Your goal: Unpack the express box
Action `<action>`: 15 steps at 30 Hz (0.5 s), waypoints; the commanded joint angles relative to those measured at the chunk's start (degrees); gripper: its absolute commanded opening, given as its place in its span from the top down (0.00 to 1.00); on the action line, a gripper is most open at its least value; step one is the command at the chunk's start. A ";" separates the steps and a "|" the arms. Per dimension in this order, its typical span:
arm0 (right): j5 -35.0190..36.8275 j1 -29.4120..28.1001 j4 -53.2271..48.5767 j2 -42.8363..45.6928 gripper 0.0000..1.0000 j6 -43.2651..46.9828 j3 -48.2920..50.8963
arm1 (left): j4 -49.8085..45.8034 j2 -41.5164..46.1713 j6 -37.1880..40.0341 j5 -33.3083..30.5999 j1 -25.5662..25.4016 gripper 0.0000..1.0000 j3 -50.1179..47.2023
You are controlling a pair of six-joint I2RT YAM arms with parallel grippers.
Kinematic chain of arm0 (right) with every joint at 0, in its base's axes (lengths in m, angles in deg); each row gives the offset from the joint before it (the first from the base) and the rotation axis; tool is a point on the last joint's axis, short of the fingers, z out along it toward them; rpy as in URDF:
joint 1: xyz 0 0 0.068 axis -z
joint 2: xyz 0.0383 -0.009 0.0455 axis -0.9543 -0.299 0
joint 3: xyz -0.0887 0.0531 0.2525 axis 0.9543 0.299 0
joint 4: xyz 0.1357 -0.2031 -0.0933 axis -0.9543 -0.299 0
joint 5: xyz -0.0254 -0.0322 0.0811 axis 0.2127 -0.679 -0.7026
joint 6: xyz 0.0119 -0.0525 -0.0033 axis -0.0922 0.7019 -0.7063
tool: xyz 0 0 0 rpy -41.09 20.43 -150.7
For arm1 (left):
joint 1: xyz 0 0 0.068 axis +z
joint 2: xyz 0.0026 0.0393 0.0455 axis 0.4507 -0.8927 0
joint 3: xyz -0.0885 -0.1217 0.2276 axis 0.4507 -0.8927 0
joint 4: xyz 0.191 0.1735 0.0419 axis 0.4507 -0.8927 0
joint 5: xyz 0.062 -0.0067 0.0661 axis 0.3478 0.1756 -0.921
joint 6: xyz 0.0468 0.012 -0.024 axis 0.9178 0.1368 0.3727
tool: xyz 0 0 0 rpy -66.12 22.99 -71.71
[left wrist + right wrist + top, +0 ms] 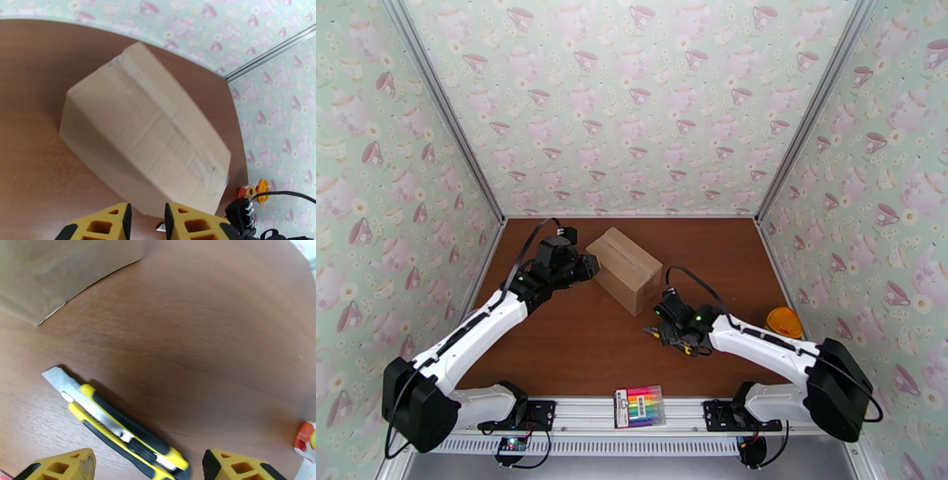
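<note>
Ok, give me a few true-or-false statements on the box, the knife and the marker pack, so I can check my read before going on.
1. The express box is closed, with tape along its top seam. True.
2. The right jaws are clamped on the utility knife. False: they stand wide open, and the knife lies flat on the table between them.
3. The knife's blade is extended. True.
4. The marker pack lies on top of the box. False: it lies on the rail at the near edge, between the two arm bases and well apart from the box.
</note>
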 commanded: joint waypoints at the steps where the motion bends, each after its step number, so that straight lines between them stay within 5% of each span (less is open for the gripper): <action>1: -6.43 1.55 3.99 -1.62 0.22 2.30 1.19 | -1.17 1.59 -1.28 -0.87 -0.24 0.68 -1.40; 15: -13.60 2.18 3.44 -6.04 0.22 -3.15 3.09 | -1.09 2.05 -1.28 -1.41 -0.20 0.68 -1.80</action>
